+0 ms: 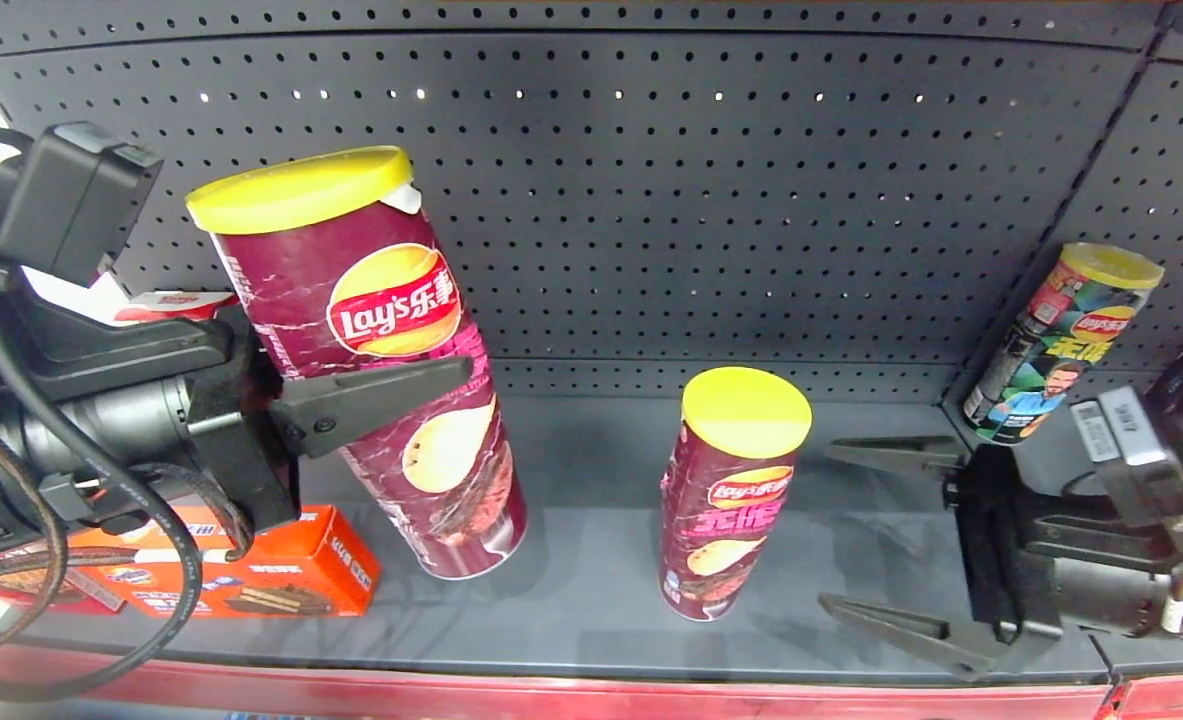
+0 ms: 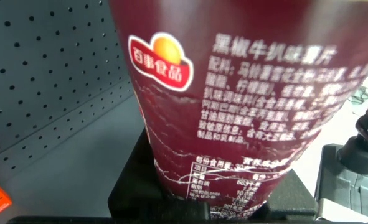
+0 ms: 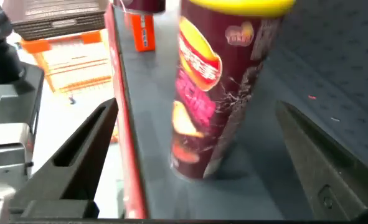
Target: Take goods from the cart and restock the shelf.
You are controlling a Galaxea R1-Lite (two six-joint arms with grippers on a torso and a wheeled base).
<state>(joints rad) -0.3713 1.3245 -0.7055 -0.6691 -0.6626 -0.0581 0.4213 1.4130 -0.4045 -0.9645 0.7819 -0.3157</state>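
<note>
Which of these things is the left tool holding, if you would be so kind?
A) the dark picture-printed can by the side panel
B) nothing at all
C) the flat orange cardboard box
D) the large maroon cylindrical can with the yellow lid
D: the left tool is shut on the large maroon cylindrical can with the yellow lid, one finger lying across its front.

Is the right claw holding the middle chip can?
No, the right claw is open beside the middle chip can, which stands free on the shelf.

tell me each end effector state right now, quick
Left end effector: closed on the tilted chip can
Right end effector: open, holding nothing
</note>
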